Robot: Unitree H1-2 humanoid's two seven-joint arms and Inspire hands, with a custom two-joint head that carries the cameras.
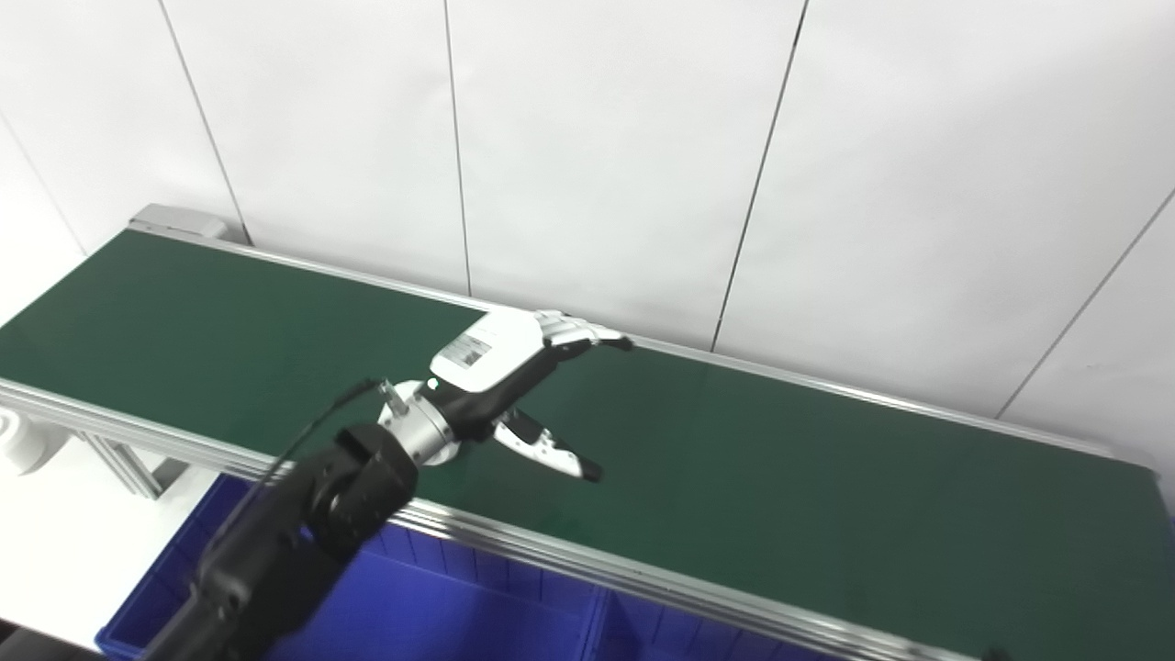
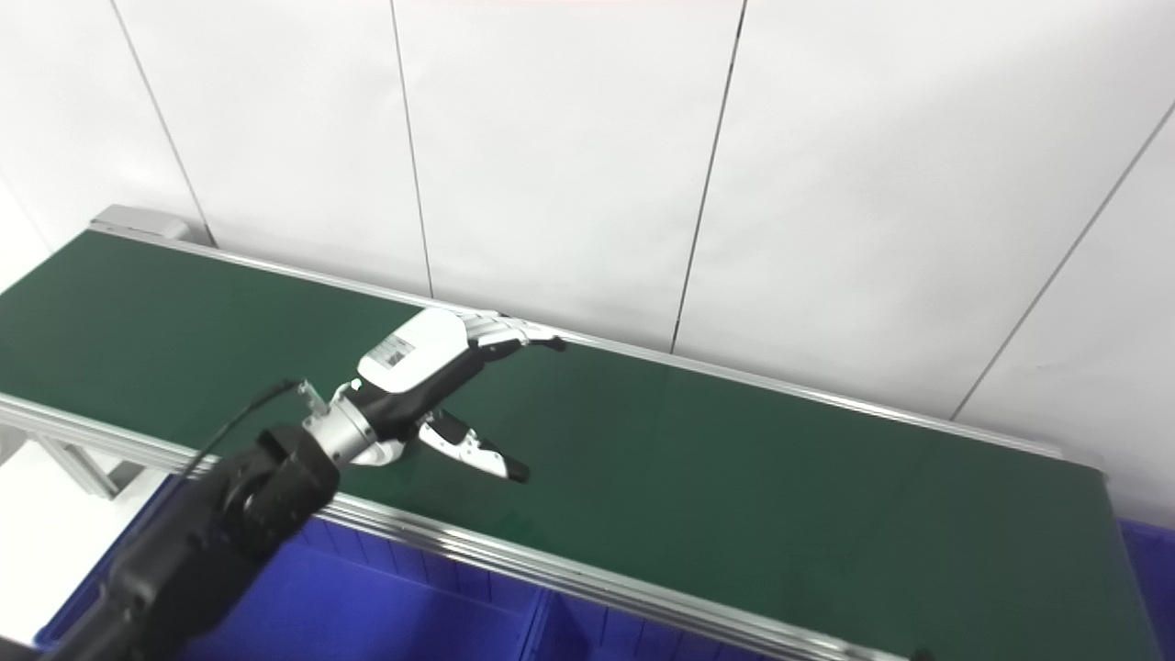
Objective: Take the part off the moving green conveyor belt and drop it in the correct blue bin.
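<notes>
Reaching over the green conveyor belt (image 1: 780, 477), left hand (image 1: 509, 367) spread and empty, fingers (image 1: 587, 332) extended, thumb lowered.

The left hand (image 1: 500, 363) has a small white sticker (image 1: 466, 350) on its back. The sticker has tiny dark marks on it, but they are too small and blurry to read. No other words, numbers or signs can be read anywhere.

The green conveyor belt (image 1: 734, 459) runs diagonally from upper left to lower right, framed by silver rails. Blue bins (image 1: 441, 615) sit just below its near rail, side by side.
</notes>
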